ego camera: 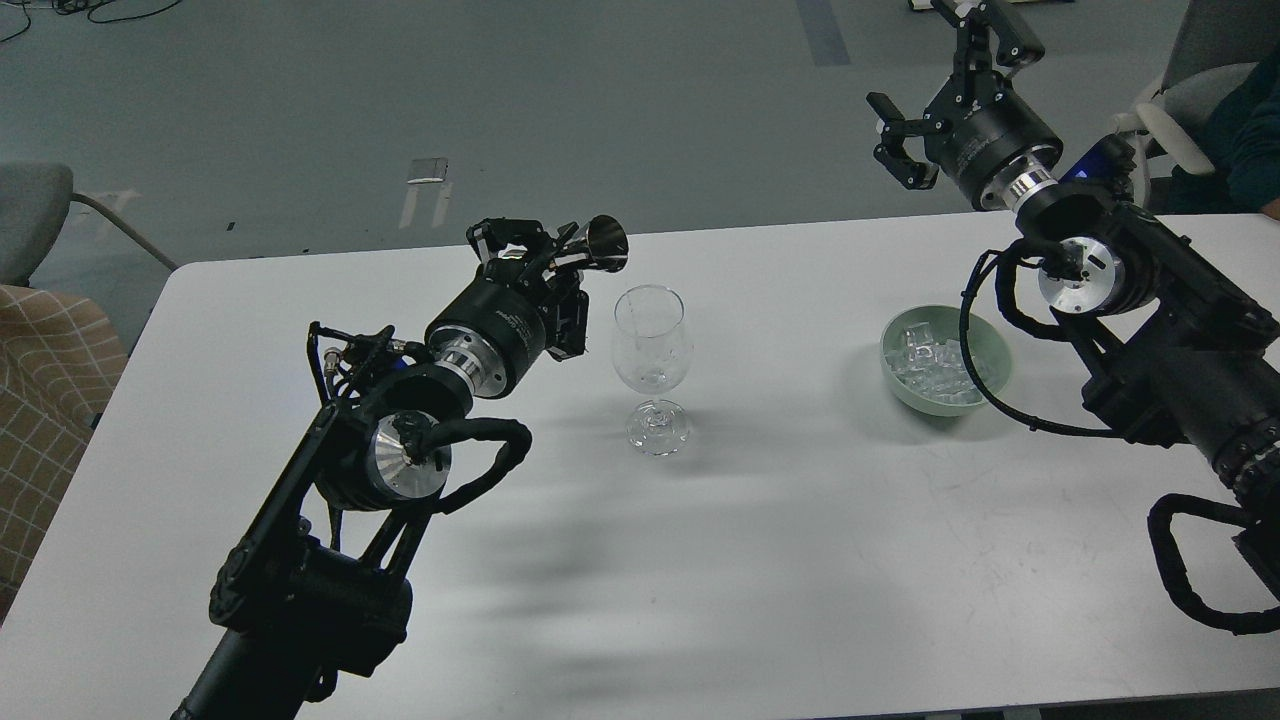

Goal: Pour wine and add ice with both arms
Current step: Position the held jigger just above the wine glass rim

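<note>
A clear stemmed wine glass point(651, 360) stands upright on the white table point(780, 560), near the middle. My left gripper point(540, 255) is shut on a small shiny metal measuring cup point(603, 244), held tilted just left of and above the glass rim. A pale green bowl point(990, 385) holds several clear ice cubes point(930, 362) at the right. My right gripper point(945, 85) is open and empty, raised beyond the table's far edge, above and behind the bowl.
A grey chair point(30, 215) and a checked cushion point(45, 390) stand left of the table. A white chair with a seated person point(1245, 130) is at the far right. Grey floor lies beyond the far edge.
</note>
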You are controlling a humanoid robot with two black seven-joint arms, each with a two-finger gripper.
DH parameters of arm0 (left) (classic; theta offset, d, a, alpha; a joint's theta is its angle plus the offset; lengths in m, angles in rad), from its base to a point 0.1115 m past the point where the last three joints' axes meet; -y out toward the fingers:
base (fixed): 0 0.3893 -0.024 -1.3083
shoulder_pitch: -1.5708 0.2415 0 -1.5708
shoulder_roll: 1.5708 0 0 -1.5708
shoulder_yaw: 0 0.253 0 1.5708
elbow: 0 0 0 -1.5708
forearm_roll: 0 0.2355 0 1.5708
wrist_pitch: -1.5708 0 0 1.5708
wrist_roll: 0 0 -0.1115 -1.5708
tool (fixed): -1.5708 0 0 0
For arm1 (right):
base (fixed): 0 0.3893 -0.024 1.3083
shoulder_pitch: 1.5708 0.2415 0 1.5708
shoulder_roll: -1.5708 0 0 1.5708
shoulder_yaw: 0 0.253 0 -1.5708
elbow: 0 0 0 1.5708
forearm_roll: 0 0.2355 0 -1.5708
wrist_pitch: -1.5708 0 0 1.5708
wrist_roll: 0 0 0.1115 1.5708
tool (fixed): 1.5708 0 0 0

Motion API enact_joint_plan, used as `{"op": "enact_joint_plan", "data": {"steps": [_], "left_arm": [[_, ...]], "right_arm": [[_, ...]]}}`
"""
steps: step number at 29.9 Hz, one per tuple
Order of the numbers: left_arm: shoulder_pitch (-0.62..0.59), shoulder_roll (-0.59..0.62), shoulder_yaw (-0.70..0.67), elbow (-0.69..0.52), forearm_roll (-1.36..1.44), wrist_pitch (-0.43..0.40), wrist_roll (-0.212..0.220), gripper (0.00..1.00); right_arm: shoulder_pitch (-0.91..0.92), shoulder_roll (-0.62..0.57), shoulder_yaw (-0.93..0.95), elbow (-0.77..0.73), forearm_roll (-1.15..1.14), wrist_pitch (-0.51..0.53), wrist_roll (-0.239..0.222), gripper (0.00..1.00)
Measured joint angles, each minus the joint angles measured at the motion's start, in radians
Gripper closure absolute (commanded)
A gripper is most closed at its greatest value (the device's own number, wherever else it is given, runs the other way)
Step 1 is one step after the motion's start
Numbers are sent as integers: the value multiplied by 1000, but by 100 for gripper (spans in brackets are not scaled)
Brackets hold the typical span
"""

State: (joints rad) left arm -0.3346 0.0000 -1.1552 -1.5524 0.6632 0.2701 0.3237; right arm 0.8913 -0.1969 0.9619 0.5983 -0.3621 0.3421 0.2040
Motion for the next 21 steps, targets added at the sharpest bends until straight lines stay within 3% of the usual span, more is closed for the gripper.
{"op": "enact_joint_plan", "data": {"steps": [21], "left_arm": [[4,0,16,-9,63,-4,0,100]], "right_arm": [[0,4,-2,0,0,-2,0,0]]}}
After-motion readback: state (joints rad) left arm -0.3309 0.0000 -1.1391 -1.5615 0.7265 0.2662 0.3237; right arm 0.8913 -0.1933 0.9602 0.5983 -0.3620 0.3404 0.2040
